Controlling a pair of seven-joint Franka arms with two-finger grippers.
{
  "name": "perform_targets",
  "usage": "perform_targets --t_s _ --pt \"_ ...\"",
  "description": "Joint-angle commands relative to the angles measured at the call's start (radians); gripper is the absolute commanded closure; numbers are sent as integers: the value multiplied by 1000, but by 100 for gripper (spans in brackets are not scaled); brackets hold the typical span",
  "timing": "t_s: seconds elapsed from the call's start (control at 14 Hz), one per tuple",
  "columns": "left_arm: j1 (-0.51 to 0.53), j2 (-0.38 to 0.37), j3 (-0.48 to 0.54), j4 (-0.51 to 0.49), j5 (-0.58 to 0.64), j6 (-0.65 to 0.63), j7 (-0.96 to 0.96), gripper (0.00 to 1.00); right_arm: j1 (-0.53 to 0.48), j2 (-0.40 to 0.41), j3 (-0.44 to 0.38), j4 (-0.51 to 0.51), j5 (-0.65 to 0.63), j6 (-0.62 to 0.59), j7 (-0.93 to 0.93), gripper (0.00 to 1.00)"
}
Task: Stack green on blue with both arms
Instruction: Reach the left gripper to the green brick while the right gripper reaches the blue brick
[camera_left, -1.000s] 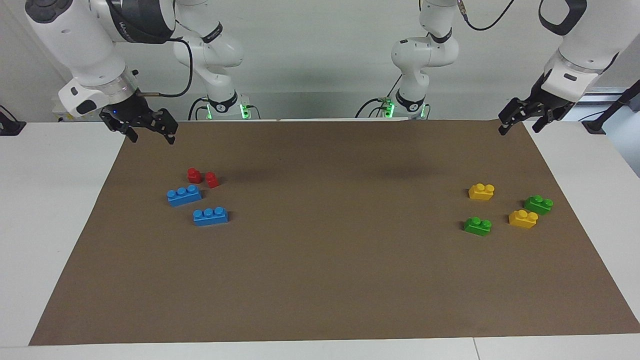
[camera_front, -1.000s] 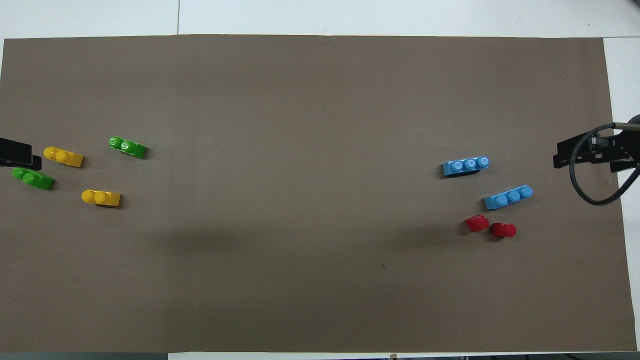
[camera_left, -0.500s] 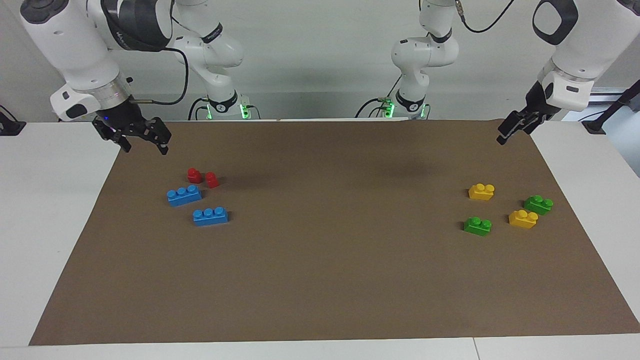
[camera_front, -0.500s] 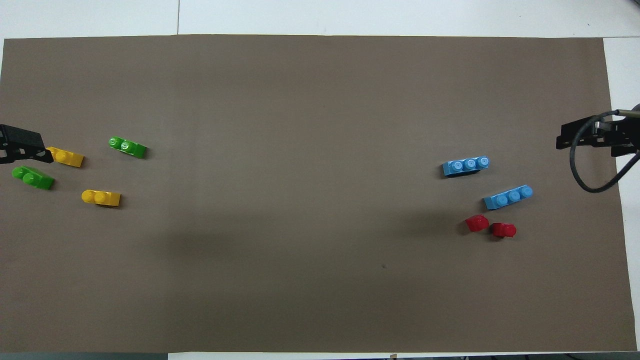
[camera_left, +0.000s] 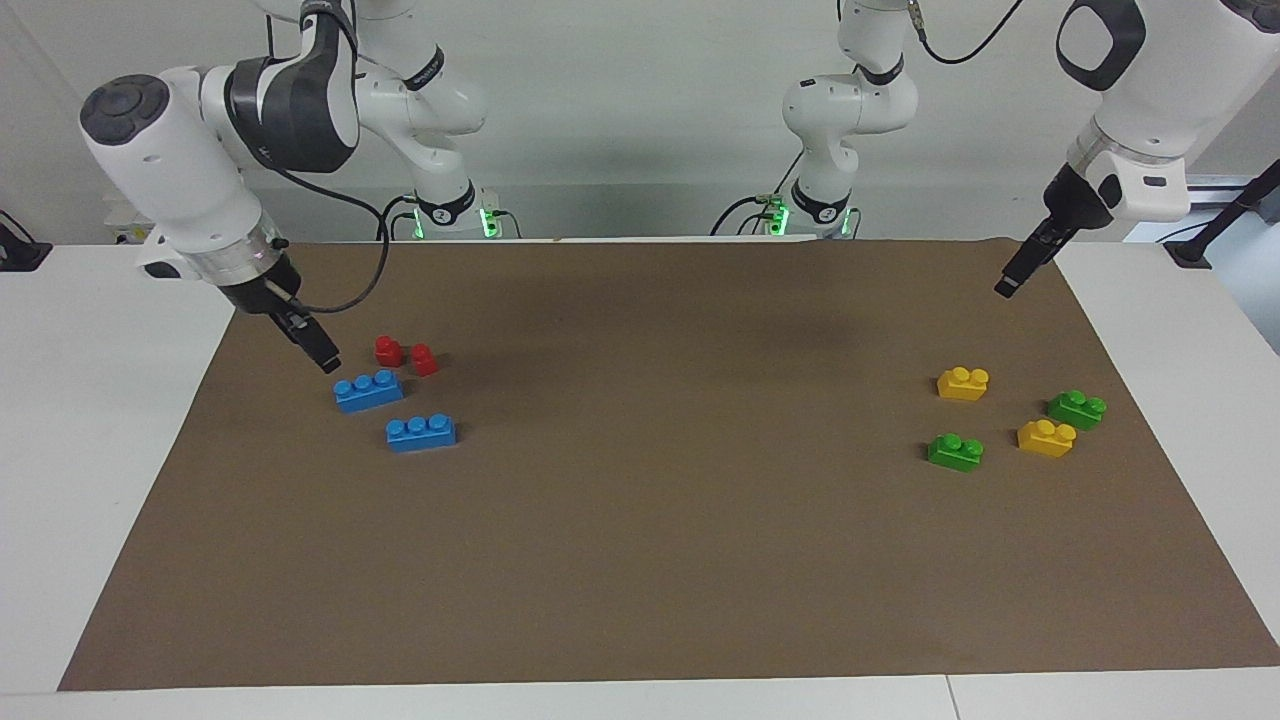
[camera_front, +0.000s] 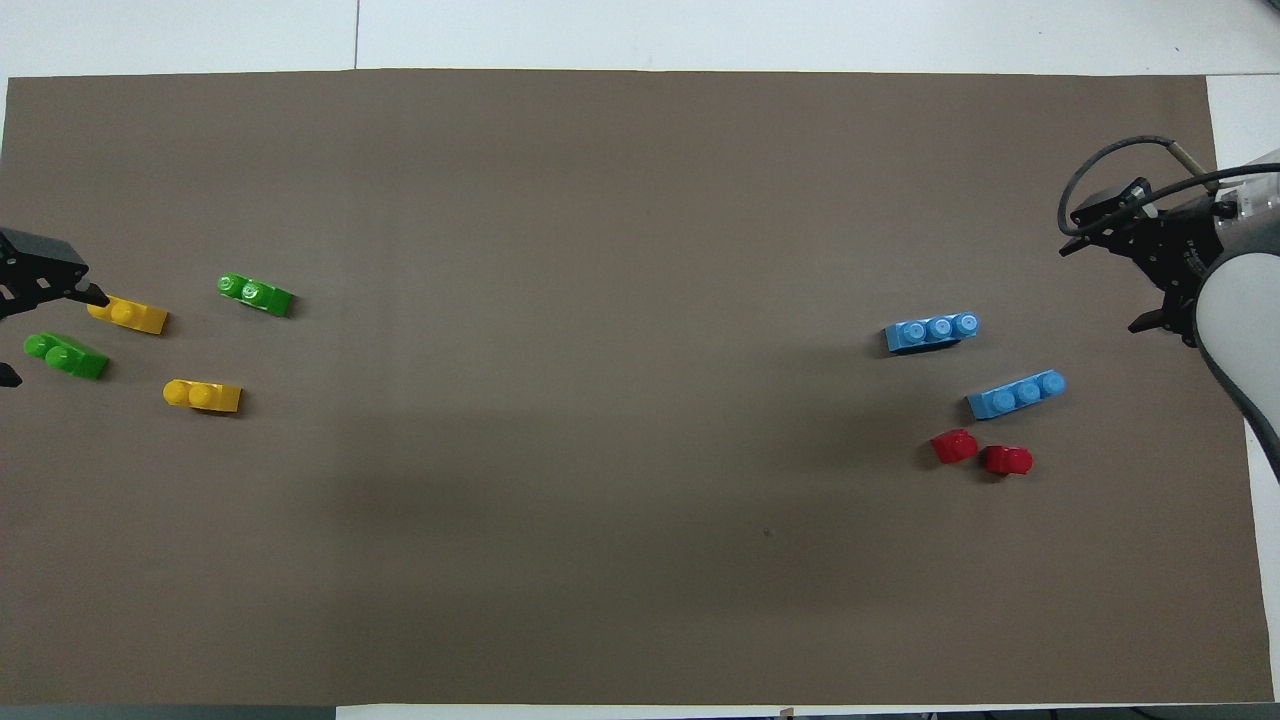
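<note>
Right gripper (camera_left: 322, 352) pointing down, high up near the mat's right-arm edge, off to the side of blue brick (camera_left: 369, 390), not touching; can't tell fingers. Left gripper (camera_front: 25, 320) up over the left-arm edge, spread open w/ nothing held, over green brick (camera_left: 1077, 408) lying on mat (camera_left: 640, 560).

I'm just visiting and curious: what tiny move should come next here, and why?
Probably the right gripper should sink onto the blue brick well below it and off to the side. It hangs high up, to one side of that brick, holding nothing, and no green brick is stacked yet. The left gripper is up over the brown mat, apart from the green bricks.
</note>
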Motion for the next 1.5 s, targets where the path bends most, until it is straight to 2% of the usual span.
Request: perform_targets --t_s 0.0,0.29,0.5,1.14,1.43 --pt "-13 -38 4 -69 -12 61 -153 0 -23 47 0 -6 87 21 155 1" --pt "-13 -54 1 -129 -12 138 -281 0 -54 84 0 -84 205 120 252 2" --pt "-10 -29 4 -138 -31 173 -288 0 -57 99 0 -144 219 217 252 2" --pt "7 208 6 -140 -35 393 -383 0 -59 200 0 -164 318 319 220 3" --pt "30 288 7 -132 -100 480 -396 0 -56 219 1 -193 342 369 176 4"
